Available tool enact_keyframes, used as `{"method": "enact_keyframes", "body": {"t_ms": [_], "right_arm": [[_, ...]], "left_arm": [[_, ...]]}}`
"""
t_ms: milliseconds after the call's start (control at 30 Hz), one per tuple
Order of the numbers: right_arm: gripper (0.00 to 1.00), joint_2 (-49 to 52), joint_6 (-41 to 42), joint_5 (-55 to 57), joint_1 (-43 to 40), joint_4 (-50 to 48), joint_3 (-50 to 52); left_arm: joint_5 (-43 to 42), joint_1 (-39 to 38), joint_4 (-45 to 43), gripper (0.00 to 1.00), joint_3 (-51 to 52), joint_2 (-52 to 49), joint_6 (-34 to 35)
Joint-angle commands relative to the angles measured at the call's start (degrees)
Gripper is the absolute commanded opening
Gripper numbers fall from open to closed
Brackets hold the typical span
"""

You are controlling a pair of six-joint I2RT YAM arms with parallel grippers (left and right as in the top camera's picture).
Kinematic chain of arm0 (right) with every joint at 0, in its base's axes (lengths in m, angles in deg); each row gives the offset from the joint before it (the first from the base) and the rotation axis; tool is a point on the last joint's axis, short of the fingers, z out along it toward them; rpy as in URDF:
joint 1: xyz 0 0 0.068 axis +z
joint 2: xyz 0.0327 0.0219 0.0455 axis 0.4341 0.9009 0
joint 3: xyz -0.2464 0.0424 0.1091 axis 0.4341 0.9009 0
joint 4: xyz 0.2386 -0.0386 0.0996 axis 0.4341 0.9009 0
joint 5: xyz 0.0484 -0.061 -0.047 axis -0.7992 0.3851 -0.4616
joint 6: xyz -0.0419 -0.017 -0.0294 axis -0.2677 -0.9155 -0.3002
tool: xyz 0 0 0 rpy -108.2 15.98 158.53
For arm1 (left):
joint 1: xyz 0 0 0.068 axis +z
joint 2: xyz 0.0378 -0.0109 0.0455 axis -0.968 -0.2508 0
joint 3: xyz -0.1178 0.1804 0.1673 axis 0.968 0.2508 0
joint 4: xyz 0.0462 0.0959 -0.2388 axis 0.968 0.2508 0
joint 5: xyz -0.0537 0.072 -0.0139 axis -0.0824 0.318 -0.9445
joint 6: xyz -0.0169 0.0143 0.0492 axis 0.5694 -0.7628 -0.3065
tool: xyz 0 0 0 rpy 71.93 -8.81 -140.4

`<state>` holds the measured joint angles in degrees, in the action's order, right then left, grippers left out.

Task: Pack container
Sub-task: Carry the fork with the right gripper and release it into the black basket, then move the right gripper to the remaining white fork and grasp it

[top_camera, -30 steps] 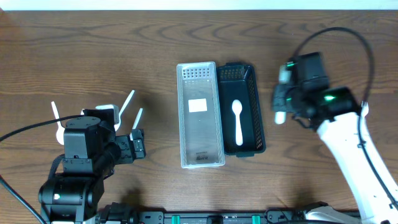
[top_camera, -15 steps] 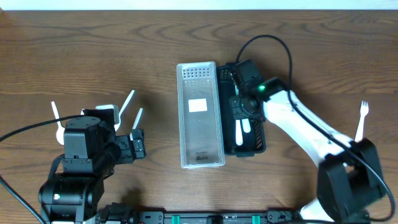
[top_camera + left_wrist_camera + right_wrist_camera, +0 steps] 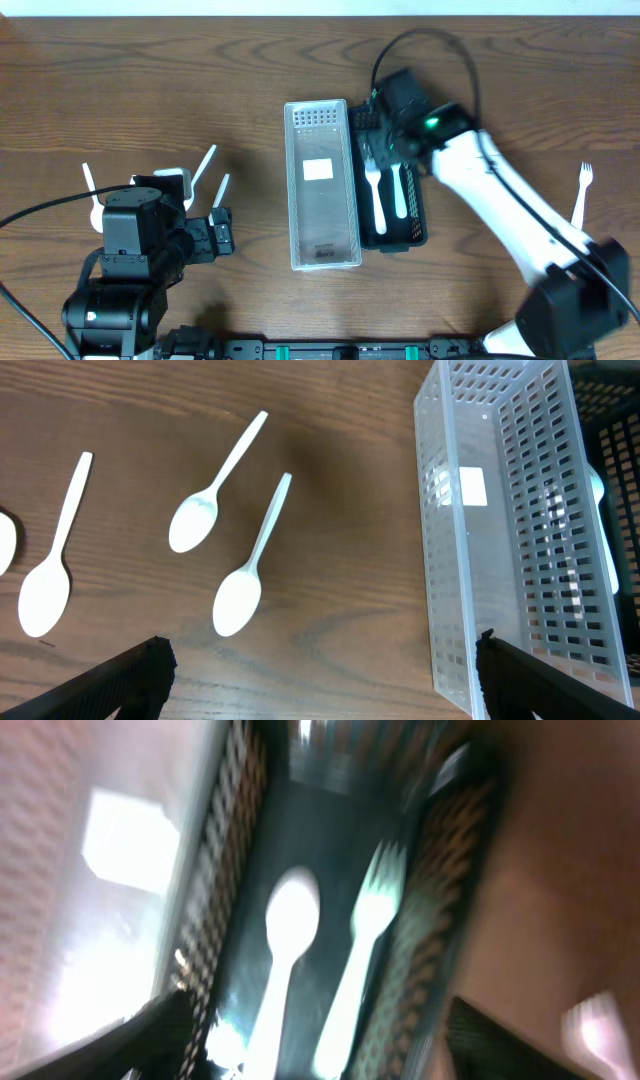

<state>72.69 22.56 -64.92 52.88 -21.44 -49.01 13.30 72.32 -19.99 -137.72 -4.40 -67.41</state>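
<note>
Here, right arm (image 3: 500,198) stretched over black basket (image 3: 395,243), jaws apart.

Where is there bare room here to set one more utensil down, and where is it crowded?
Free: the clear basket, empty inside; the wood between it and the loose spoons; the wood between the black basket and the lone fork. Crowded: the black basket, where a spoon and a fork lie under the open right gripper.

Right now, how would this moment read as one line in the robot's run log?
task: pack container | right gripper: open over black basket | inside: spoon, fork | left gripper: open, holding nothing
</note>
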Motion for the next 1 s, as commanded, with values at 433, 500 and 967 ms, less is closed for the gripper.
{"method": "enact_keyframes", "body": {"t_ms": [433,500,967], "right_arm": [[0.99,3.6,-31.6,-4.0,-33.5,15.2,-8.8],[0.99,6.3,-31.6,-4.1,-35.0,14.5,-8.8],[0.92,23.1,-36.4,-2.6,-36.0,16.5,-8.8]], "left_arm": [[-0.6,0.0,0.1,0.98,-0.9,-0.1,0.3],[-0.6,0.0,0.1,0.98,-0.9,-0.1,0.3],[-0.5,0.0,0.0,0.98,-0.9,-0.1,0.1]]}}
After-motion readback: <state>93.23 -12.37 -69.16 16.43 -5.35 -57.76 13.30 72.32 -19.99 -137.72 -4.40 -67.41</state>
